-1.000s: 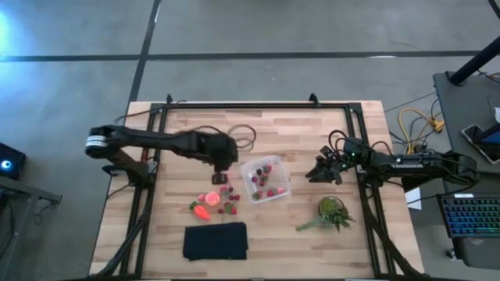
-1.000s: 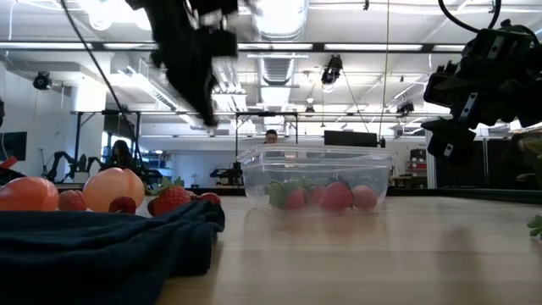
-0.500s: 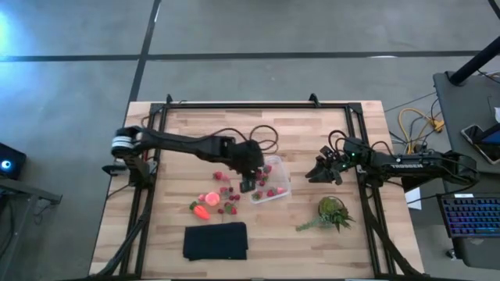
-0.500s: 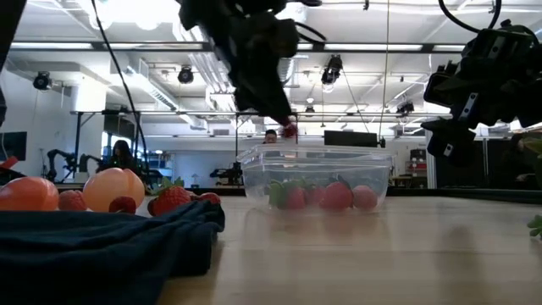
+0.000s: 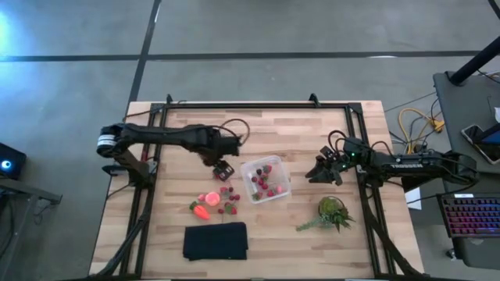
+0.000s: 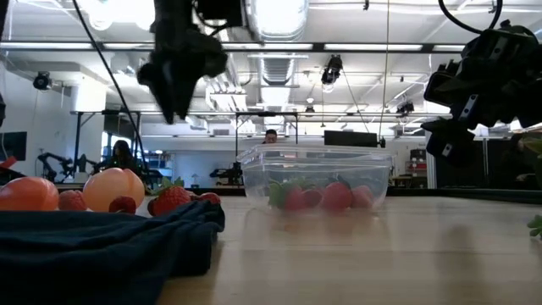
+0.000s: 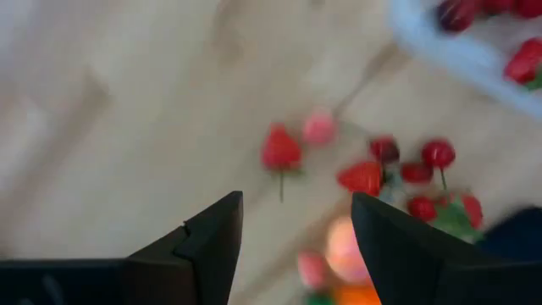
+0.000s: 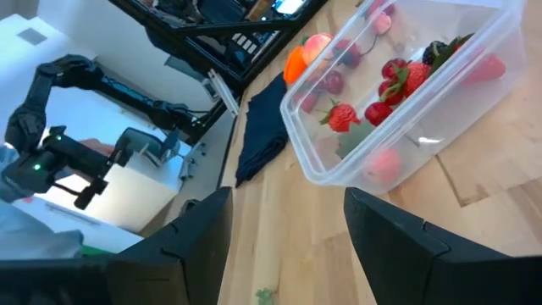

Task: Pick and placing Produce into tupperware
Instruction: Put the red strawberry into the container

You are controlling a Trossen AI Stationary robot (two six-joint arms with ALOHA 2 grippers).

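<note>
The clear tupperware (image 5: 266, 179) stands mid-table with several red pieces of produce (image 8: 391, 85) inside. More produce (image 5: 214, 200), red berries with an orange and a pinkish piece, lies loose on the wood left of it. My left gripper (image 5: 224, 168) hovers open above the far end of the loose produce, left of the tupperware. In its wrist view, berries (image 7: 281, 151) lie on the wood beyond its empty fingers (image 7: 212, 246). My right gripper (image 5: 320, 172) waits open right of the tupperware, raised off the table (image 6: 464, 93).
A black folded cloth (image 5: 216, 240) lies near the front edge, below the loose produce. A green leafy plant (image 5: 331, 211) lies at the front right. Black frame rails (image 5: 148, 156) run along the table's left, far and right sides.
My left gripper carried a red piece toward the table's right to above the tupperware's rim, opened and let it go there. It has since swung back toward the left, over the far end of the loose produce, and stands open and empty.
</note>
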